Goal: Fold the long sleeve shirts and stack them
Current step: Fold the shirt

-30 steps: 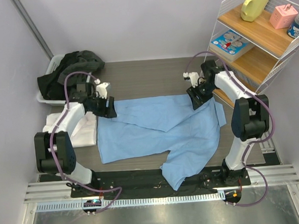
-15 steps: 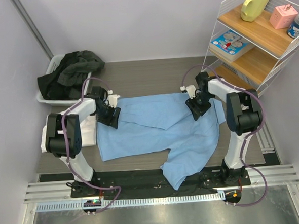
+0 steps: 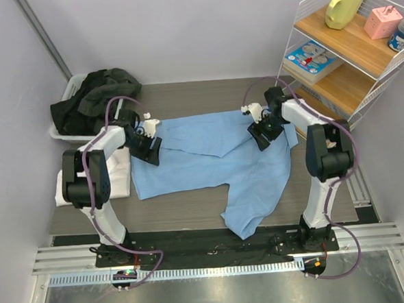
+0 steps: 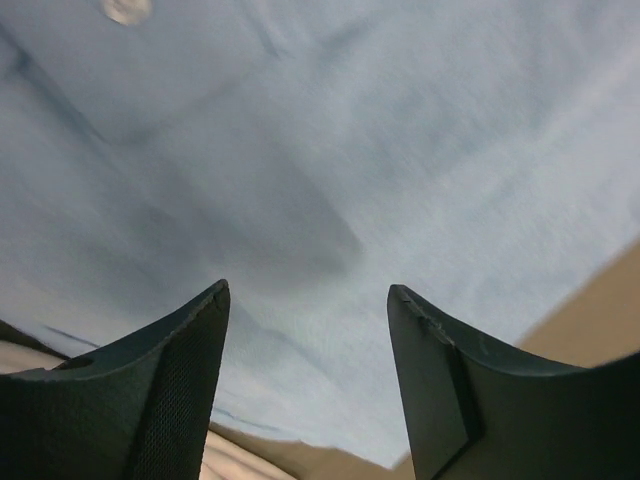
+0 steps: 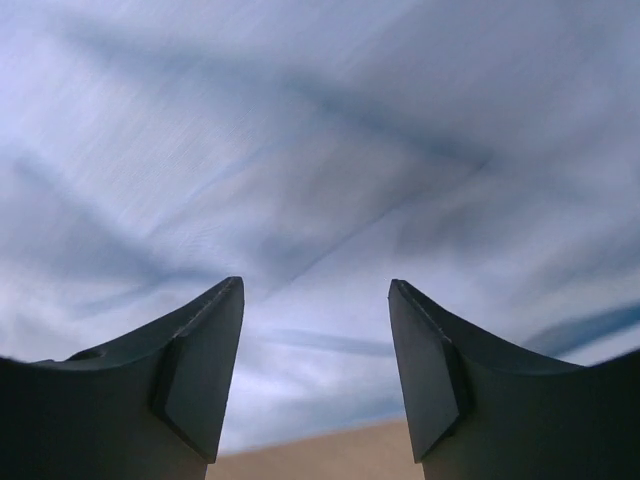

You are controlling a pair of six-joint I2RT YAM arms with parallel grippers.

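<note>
- Nearest me, at 6 o'clock, one sleeve of the blue shirt (image 3: 210,168) trails down to the table's near edge, loose and rumpled.
- The shirt's body lies spread over the middle of the table (image 3: 185,101). It is mostly flat, with a triangular flap already turned over along its far side.
- At 9 o'clock the white shirt (image 3: 114,179) lies folded just beside the blue one, partly under my left arm. It looks done and is waiting to be the base of the stack.
- My left gripper (image 3: 148,142) sits at the blue shirt's far-left corner, about 10 o'clock. Its fingers are spread, with cloth showing through the gap and nothing pinched.
- My right gripper (image 3: 258,131) sits at the far-right shoulder, about 2 o'clock. It is likewise released, and blue fabric fills the view between its fingers.
- I judge the step to be the middle of folding the blue shirt: the garment is laid out and both hands are poised at its far edge, but no new grasp is made yet.
- The next move calls for both hands to drop onto the edge and pinch a single layer each. They should then carry it over evenly so the fold stays square, and the near sleeve needs tucking in afterwards.
- Farther off, at 11 o'clock, a bin (image 3: 61,132) holds dark clothes (image 3: 95,95).
- At 1 o'clock stands a shelf (image 3: 342,81), right beside the work.
</note>
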